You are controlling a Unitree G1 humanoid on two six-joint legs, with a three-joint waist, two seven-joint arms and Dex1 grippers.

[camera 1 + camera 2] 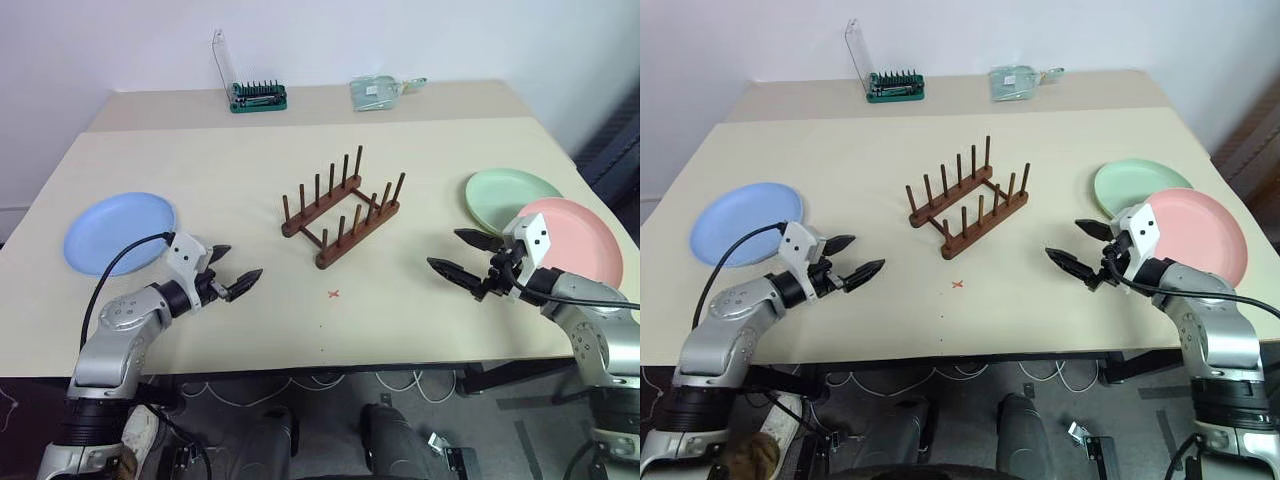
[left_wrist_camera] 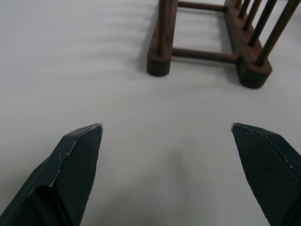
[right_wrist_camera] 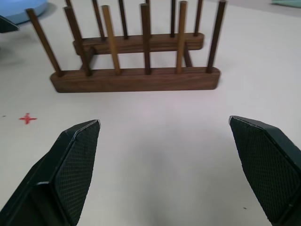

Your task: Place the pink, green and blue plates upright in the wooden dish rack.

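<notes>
The wooden dish rack (image 1: 342, 208) stands empty at the table's middle, its pegs upright. At the left lies the blue plate (image 1: 118, 232), flat on the table. On the right the pink plate (image 1: 575, 240) lies flat and overlaps the near edge of the green plate (image 1: 505, 195). My left gripper (image 1: 243, 261) hovers open just right of the blue plate and points toward the rack (image 2: 157, 63). Just left of the pink plate, my right gripper (image 1: 444, 248) is open too and faces the rack (image 3: 141, 77). Both grippers hold nothing.
A green tool holder (image 1: 258, 95) with a clear lid and a pale green packet (image 1: 378, 92) sit at the far edge. A small red cross (image 1: 334, 294) marks the table in front of the rack. The table's near edge runs just below both grippers.
</notes>
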